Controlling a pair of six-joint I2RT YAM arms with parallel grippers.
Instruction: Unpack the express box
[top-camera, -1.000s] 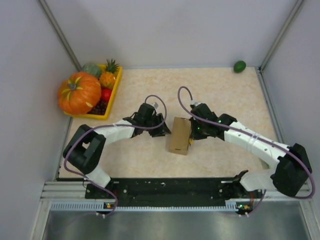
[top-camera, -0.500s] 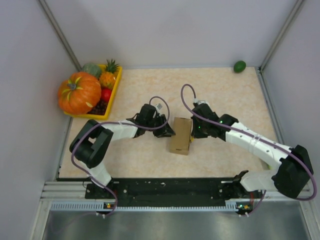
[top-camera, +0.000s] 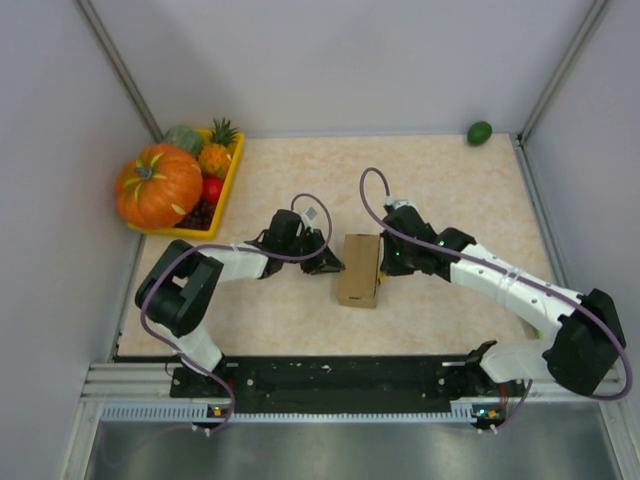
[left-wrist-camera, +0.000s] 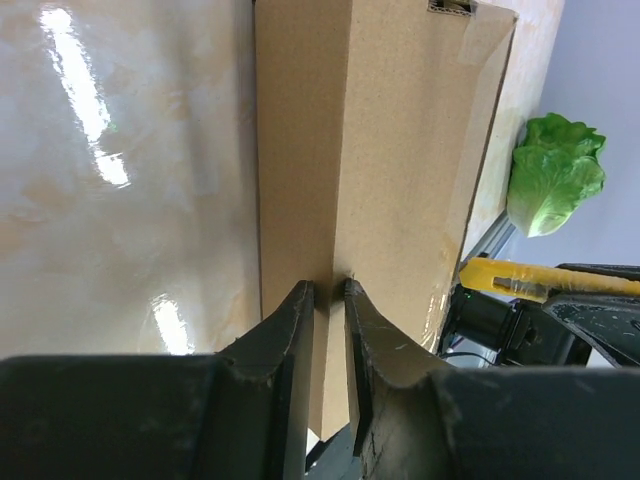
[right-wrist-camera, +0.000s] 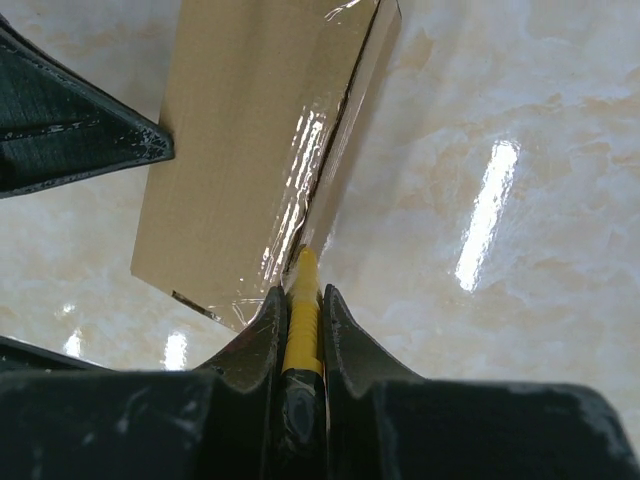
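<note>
The express box is a plain brown cardboard box, taped shut, lying mid-table. My left gripper is shut, with its fingertips against the box's left edge; in the left wrist view the gripper meets the box at its long corner. My right gripper is shut on a yellow utility knife at the box's right side. In the right wrist view the gripper holds the knife tip at the taped seam along the edge of the box. The knife also shows in the left wrist view.
A yellow fruit tray with a pumpkin, a pineapple and other fruit stands at the far left. A green vegetable lies at the far right corner. Grey walls close in the table on three sides.
My left gripper closed further at the box's left side, but hardly shifted. The right gripper, the knife and the box have barely moved.
</note>
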